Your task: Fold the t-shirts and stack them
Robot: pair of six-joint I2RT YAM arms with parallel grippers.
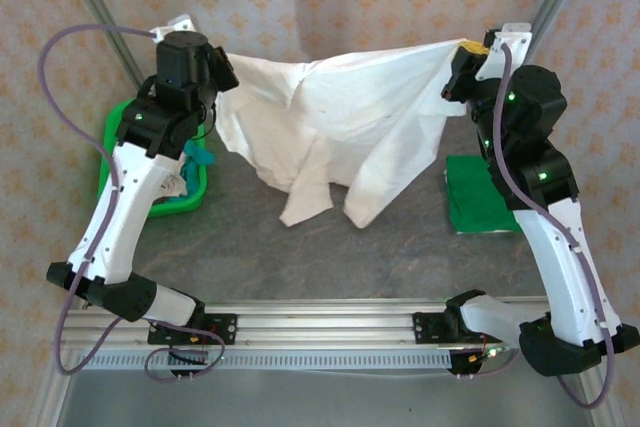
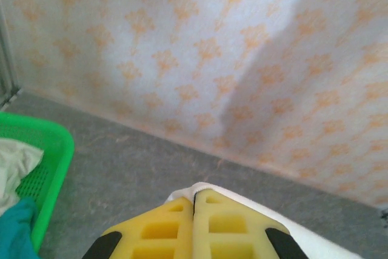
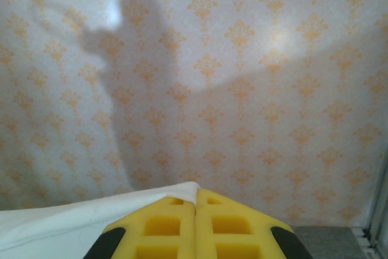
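Left gripper (image 2: 194, 197): fully closed, pinching one top corner of the shirt (image 1: 330, 122); white fabric shows just behind the pads.
Right gripper (image 3: 196, 197): fully closed on the opposite top corner.
Shirt: cream, strung in the air between both grippers over the far table (image 1: 400, 257), long axis left to right.
Key relation: cloth hangs below both grippers and sags nearward, shared evenly; laying it flat likely needs both lowering together.
Others: teal shirt (image 1: 200, 159) in the basket (image 1: 105, 162), left; folded green shirt, right.
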